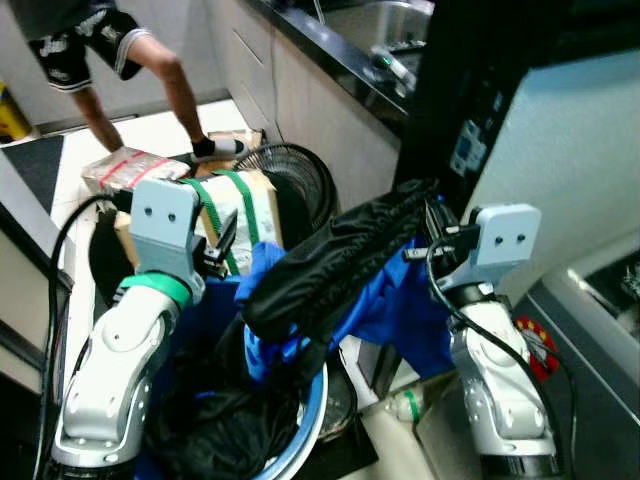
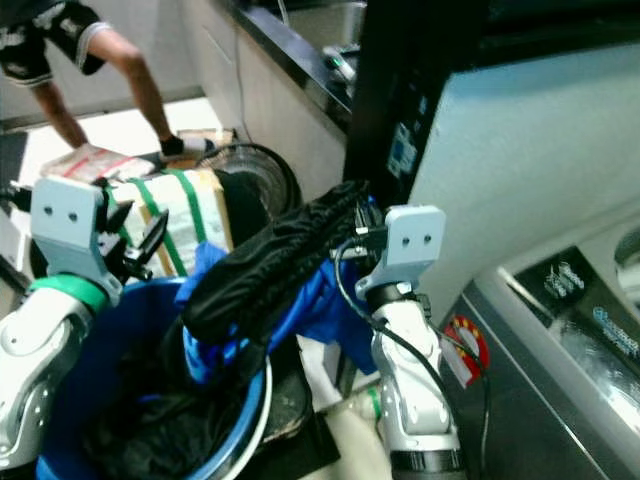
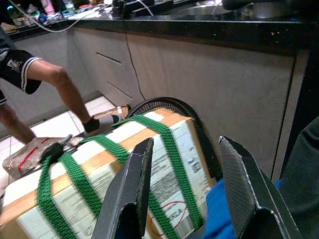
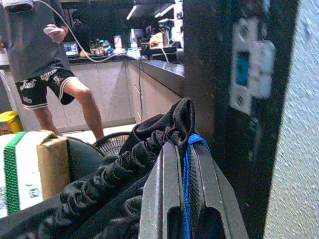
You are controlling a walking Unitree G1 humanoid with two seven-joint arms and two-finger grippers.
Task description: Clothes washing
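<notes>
Nearest you, low between your arms, sits the blue laundry basket (image 1: 305,440) with dark clothes heaped inside. Draped up out of it toward the right are a black garment (image 1: 330,260) with a gathered hem and a blue garment (image 1: 395,310) beneath it.

Your right gripper (image 4: 185,164) holds the far ends of both: its jaws are pressed together on the blue garment, with the black garment's bunched edge lying just over and against the fingers (image 4: 162,189). It hangs close beside a tall black door frame (image 1: 455,110) on the right.

Your left gripper (image 3: 187,164) hovers on the left with its jaws apart, holding nothing. Just beyond it stands a cardboard box (image 3: 94,174) bound with green straps, and behind that a round black fan (image 1: 300,170) on the floor.

Farther off, a black worktop (image 3: 199,25) runs along pale cabinets, and a person (image 4: 45,55) in dark shorts stands on the tiled floor.
</notes>
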